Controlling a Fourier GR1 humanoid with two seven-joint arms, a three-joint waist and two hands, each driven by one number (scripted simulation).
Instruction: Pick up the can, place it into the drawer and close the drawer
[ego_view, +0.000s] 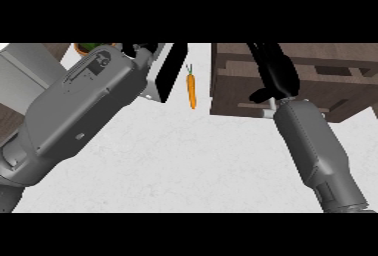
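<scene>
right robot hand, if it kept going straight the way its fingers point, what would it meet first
Likely the wooden drawer unit: the right robot hand already lies stretched over it, fingers pointing up the view. How high it sits above the wood is unclear.

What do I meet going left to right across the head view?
Robot's grey left forearm → slim orange carrot with green top on the white counter → dark brown wooden drawer unit, with the right hand reaching over it.

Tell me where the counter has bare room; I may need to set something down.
The widest free patch is the white counter between the two forearms, below the carrot. Crowded: the top, where the left hand and carrot sit, and the right hand over the wooden drawer unit.
</scene>
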